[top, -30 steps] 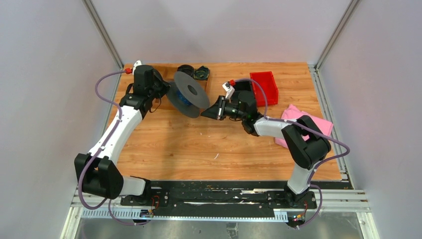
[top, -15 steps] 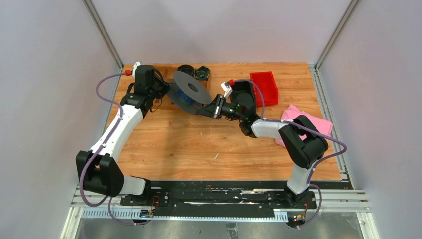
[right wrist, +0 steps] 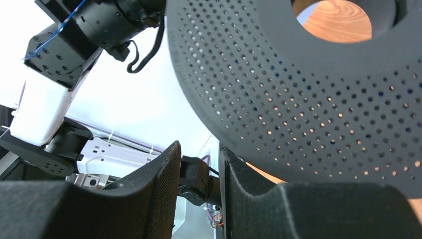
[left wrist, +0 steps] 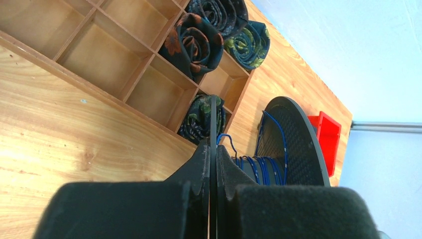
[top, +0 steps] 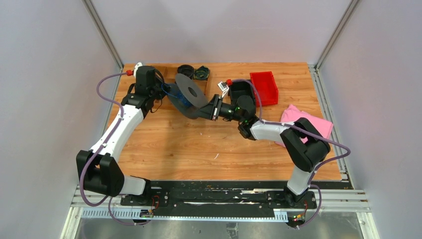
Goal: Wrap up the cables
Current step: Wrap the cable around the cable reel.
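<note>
The left gripper (left wrist: 213, 149) is clamped on one flange of the spool (left wrist: 293, 144); the right gripper (right wrist: 199, 159), fingers slightly parted, sits beside its other flange.

Right gripper (right wrist: 198, 149) noted with fingers narrowly parted. Perforated grey flange of the spool (right wrist: 308, 99) seen just above and right of the fingertips; contact not determinable. Left arm (right wrist: 47, 107) observed beyond, up-left, blue cable (right wrist: 50, 37) run across its wrist.
</note>
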Available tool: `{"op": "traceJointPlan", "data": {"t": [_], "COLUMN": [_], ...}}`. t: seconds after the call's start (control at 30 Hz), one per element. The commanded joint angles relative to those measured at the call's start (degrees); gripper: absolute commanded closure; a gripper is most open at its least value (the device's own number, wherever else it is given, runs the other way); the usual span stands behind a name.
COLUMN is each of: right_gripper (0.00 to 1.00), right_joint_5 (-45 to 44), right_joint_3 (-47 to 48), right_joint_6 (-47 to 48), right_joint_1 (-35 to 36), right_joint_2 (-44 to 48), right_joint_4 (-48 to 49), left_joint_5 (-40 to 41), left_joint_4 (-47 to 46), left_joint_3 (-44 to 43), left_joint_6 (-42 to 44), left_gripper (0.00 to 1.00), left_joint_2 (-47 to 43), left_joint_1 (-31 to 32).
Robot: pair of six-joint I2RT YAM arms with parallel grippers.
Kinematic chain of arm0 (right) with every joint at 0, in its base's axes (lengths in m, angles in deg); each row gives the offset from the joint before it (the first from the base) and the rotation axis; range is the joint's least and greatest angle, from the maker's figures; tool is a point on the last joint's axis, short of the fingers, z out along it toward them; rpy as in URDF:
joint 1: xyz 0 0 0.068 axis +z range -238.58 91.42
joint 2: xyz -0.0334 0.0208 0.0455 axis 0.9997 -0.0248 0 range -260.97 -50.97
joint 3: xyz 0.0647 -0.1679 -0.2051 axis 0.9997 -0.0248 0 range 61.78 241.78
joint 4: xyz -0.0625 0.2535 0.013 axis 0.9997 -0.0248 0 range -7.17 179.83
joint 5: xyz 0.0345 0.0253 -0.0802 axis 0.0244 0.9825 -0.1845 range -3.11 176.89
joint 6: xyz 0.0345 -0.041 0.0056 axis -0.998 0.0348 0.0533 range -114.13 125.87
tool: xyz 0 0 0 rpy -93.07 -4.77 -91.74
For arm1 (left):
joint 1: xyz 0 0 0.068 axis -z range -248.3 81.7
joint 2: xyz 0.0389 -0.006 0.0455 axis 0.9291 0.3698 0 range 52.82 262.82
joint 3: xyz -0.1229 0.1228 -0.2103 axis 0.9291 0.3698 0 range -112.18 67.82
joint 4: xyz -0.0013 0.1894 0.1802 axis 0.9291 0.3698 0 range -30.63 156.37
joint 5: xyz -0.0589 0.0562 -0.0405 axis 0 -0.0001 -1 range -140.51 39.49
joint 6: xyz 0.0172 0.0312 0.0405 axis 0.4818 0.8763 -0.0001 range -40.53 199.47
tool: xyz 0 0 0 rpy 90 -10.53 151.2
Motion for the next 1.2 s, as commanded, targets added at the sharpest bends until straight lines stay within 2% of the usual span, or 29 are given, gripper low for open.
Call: {"op": "traceJointPlan", "data": {"t": [0.0, 0.33, 0.4, 0.5, 0.6, 0.73, 0.9, 1.0, 1.17], "right_gripper": [0.64, 0.55, 0.53, 0.49, 0.46, 0.39, 0.38, 0.38, 0.38], "right_joint_5": [3.24, 13.92, 15.95, 13.87, 13.07, 14.36, 16.37, 16.37, 16.23], "right_joint_3": [0.84, 3.15, 6.24, 15.03, 23.5, 30.78, 37.38, 41.48, 42.59], "right_joint_6": [3.27, 19.82, 28.48, 49.42, 57.23, 57.8, 49.36, 47.58, 41.71], "right_joint_1": [-0.6, -6.63, -7.65, -7.79, -7.41, -5.61, -3.84, -1.64, 0.67], "right_joint_2": [3.26, 9.61, 11.92, 13.18, 12.54, 11.89, 10.05, 8.2, 7.1], "right_joint_4": [1.18, -13.52, -22.96, -46.92, -59.05, -65.85, -68.24, -72.38, -70.91], "left_joint_5": [-1.55, -2.5, -2.46, -2.89, -1.99, -1.87, 0.08, 2.2, 3.56], "left_joint_4": [-2.9, -6.06, -6.31, -6.62, -6.15, -5.34, -4.77, -4.64, -4.65], "left_joint_3": [0.05, -0.71, -0.38, -0.12, -0.72, -1.86, -3.2, -3.68, -3.91], "left_joint_6": [0.53, 9.33, 10.82, 12.36, 14.3, 14.46, 16.98, 18.78, 20.42], "left_gripper": [1.0, 1.0, 1.0, 1.0, 1.0, 1.0, 1.0, 1.0, 1.0], "left_joint_2": [-0.76, -0.94, -1.17, -1.61, -1.75, -0.81, 0.39, 0.82, 1.02], "left_joint_1": [0.36, 0.51, 0.68, 1.84, 3.69, 4.83, 7.24, 9.0, 9.9]}}
